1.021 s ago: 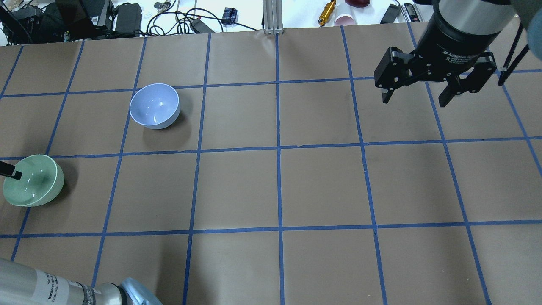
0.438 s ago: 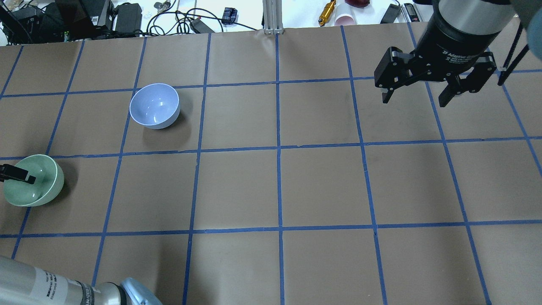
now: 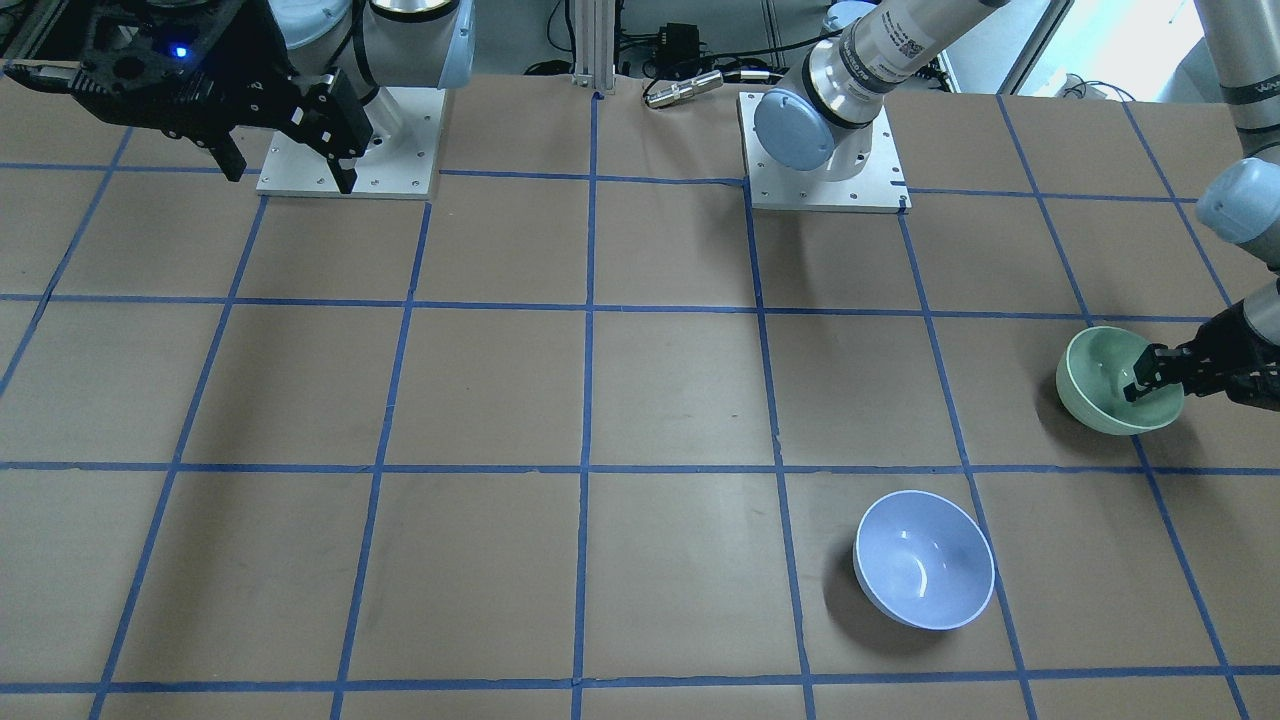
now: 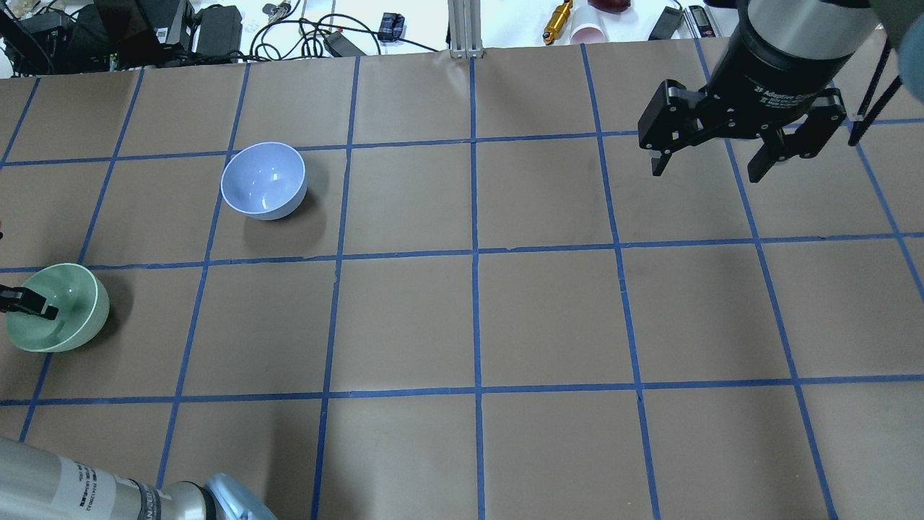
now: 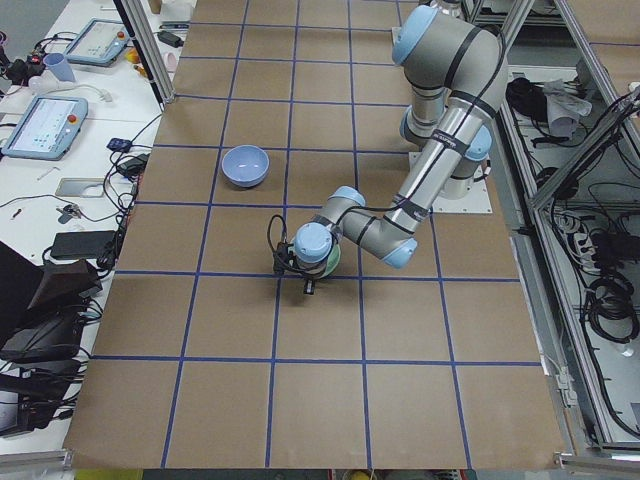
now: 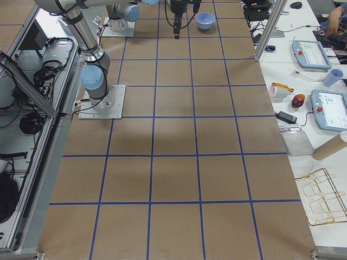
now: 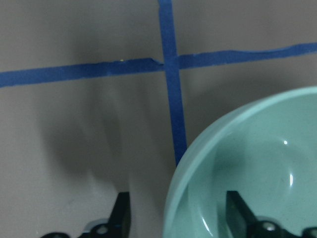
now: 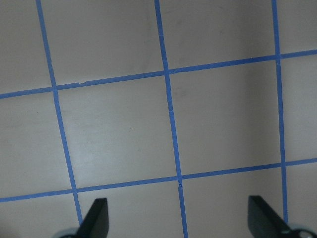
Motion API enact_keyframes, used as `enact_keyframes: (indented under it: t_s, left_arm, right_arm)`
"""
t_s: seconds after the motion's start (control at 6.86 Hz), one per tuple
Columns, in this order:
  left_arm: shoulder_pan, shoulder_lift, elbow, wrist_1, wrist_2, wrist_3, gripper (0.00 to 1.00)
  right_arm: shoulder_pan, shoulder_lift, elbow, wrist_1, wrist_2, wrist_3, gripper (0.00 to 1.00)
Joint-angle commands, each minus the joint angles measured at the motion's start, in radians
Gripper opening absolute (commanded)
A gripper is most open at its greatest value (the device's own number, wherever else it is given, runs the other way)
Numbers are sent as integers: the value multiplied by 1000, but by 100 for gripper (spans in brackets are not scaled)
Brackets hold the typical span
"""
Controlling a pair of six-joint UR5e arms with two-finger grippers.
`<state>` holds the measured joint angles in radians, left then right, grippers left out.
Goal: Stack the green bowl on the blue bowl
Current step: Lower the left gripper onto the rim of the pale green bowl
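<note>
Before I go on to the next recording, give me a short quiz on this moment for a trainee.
1. True or false: the green bowl sits inside the blue bowl.
2. Where are the left gripper's fingers? A. both inside the green bowl; B. one inside, one outside its rim; C. both clear of it.
3. Fill in: the right gripper hangs ___ over the table, holding nothing.
Key: 1 false, the bowls stand apart on the table; 2 B; 3 open.

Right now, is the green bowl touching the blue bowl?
Apart. The overhead view shows a wide stretch of bare table between the green bowl and the blue bowl.
</note>
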<state>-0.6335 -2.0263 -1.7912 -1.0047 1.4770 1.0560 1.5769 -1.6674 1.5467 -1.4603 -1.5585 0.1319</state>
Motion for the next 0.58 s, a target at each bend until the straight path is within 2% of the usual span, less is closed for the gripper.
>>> enact_keyframes:
  t_s: [0.0,0.44]
  left_arm:
    - [0,0,0,-2,0,1,0]
    - [2,3,1,-21,0,-2,0]
  right_arm:
    - [0,0,1,0,0,0,100]
    - [0,0,1,2,0,0,100]
